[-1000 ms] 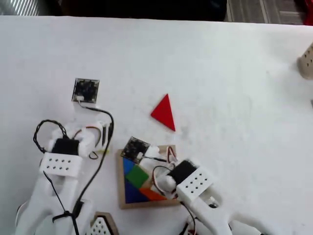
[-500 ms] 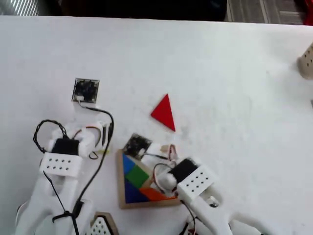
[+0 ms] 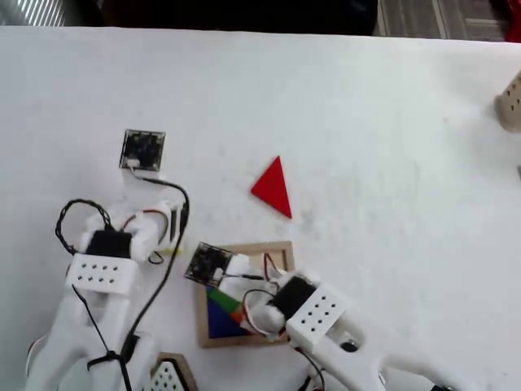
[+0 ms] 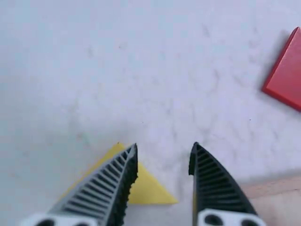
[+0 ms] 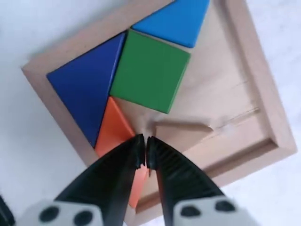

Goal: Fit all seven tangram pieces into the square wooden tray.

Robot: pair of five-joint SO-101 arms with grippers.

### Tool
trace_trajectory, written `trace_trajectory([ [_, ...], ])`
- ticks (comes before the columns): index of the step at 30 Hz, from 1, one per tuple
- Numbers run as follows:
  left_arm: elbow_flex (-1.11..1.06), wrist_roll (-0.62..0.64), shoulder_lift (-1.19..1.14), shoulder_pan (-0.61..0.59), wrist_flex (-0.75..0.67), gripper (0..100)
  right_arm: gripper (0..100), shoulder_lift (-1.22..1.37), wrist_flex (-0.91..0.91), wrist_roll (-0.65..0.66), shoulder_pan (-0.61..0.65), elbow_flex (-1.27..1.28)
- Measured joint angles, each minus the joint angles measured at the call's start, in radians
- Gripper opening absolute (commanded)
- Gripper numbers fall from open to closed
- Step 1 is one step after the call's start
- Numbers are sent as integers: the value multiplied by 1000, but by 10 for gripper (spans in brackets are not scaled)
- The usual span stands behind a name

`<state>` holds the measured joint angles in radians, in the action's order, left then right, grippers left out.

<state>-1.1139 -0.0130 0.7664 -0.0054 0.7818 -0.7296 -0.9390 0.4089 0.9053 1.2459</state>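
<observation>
The right arm (image 3: 313,309) is swinging its wrist leftward across the wooden tray (image 3: 260,246), uncovering more of the far rim than a second ago, while the red triangle (image 3: 273,187) is staying put on the desk (image 3: 366,122) beyond that rim. The right arm's jaws are pressing together on nothing, hanging over bare wood beside the orange parallelogram (image 5: 115,134). The dark blue triangle (image 5: 87,89), green square (image 5: 150,70) and light blue triangle (image 5: 176,19) are already sitting inside. The left arm (image 3: 102,273) is holding its jaws parted, one tip overlapping the yellow triangle (image 4: 146,190), so this arm is probably nearest to it. That piece is showing clearly from the left wrist, hardly from above.
</observation>
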Motion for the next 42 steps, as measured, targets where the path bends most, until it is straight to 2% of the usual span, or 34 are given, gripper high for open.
trace_trajectory([
  [6,-8,0,0,0,0,187,18,0,92,0,-18,21],
  [12,-8,0,0,0,-3,187,18,0,187,0,-189,21],
  [16,-8,0,0,0,-3,187,18,0,204,0,-235,20],
  [23,-8,0,0,0,-3,187,20,-115,-23,-63,-250,-54],
  [27,-8,0,0,0,-3,187,20,-218,-43,-23,-321,34],
  [32,-8,0,0,0,-3,187,20,-247,-29,130,-308,135],
  [42,-8,0,0,0,-3,187,20,-249,-20,141,-153,149],
])
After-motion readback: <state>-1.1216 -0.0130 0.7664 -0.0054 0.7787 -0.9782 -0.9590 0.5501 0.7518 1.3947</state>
